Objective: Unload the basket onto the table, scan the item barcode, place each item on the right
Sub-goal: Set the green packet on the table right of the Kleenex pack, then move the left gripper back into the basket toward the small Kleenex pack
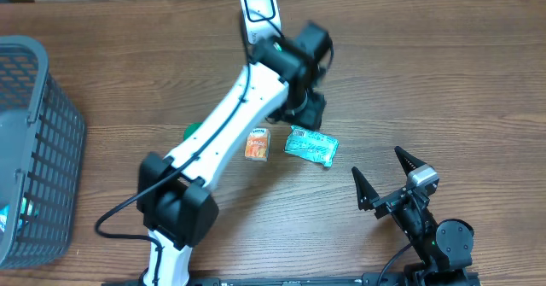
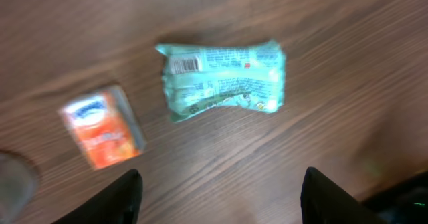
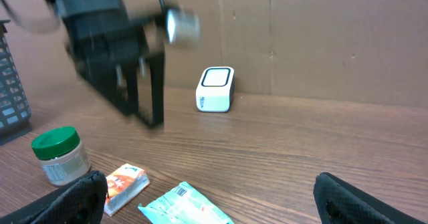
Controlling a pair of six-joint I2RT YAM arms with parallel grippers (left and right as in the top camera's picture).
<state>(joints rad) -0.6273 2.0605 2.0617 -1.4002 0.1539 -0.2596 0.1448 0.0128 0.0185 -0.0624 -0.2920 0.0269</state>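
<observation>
Packet (image 2: pixel 224 77) lies flat just ahead of left gripper (image 2: pixel 221 187), long axis across its parted, empty fingers (image 2: pixel 124 197); right gripper (image 1: pixel 376 161), also parted, farther.

Wooden table (image 1: pixel 426 81) with teal packet (image 1: pixel 311 144), orange carton (image 1: pixel 258 144), green-lidded jar (image 3: pixel 60 155), white scanner (image 1: pixel 258 11), grey basket (image 1: pixel 34 149).
</observation>
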